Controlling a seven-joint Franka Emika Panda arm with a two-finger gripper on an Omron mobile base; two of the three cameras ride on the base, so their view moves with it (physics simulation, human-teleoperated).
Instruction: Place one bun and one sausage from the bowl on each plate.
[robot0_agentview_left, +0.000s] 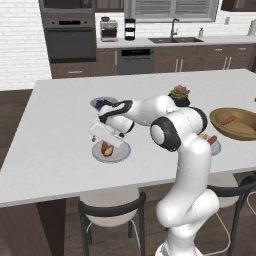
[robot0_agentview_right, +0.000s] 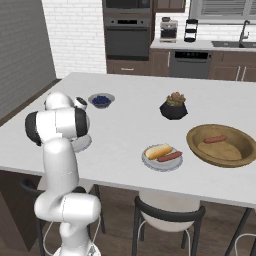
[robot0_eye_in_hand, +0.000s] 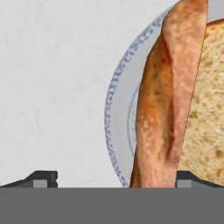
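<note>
My gripper (robot0_eye_in_hand: 113, 181) hangs low over the left plate (robot0_agentview_left: 121, 154), and its jaws stand wide apart and hold nothing. Only a bun (robot0_eye_in_hand: 208, 100) lies on this plate. The bowl (robot0_agentview_right: 245, 150) stays far right; the other plate (robot0_agentview_right: 148, 161) already carries a bun and a sausage. I think I should lift straight up, so that I do not push the food.
</note>
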